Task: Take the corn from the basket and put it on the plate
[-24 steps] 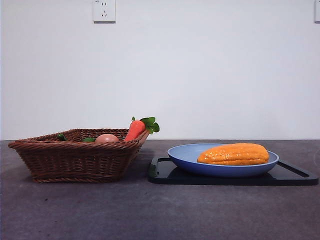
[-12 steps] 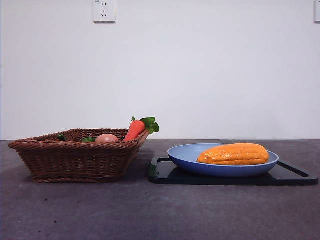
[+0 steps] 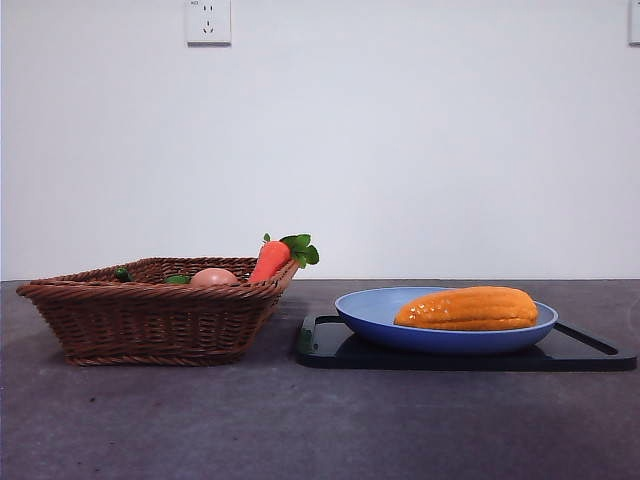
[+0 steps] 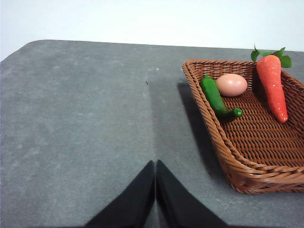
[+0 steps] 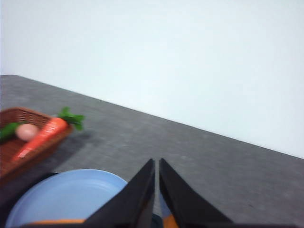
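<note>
The orange-yellow toy corn cob with bumpy kernel rows (image 3: pixel 467 309) lies on its side in the round light-blue plastic plate (image 3: pixel 375 315), which sits on a flat black rectangular tray (image 3: pixel 330 350). Across the last second nothing in the front view has shifted — cob, plate and the brown woven wicker basket (image 3: pixel 150 320) all sit just where they were, and no arm shows in it. That stillness, with the corn already on the plate, suggests the placing is done and both arms are clear of the work.

The right gripper (image 5: pixel 156 164) hangs on the near side of the plate with its black jaws closed together, holding nothing; the plate's blue rim lies just below its tips, and only a sliver of orange from the cob peeks out low beside the jaws. The left gripper (image 4: pixel 155 166) is likewise closed and empty, over bare grey table (image 4: pixel 80 123), with the basket off to one side of it and well apart.

The left wrist view looks down into the basket, showing a green chilli pepper (image 4: pixel 216 97), a peach-brown egg-like ball (image 4: pixel 231 85) and an orange carrot with green leaves (image 4: pixel 272 85) — the front view shows only their tops over the rim. The front view alone shows the whole cob resting in the plate.
</note>
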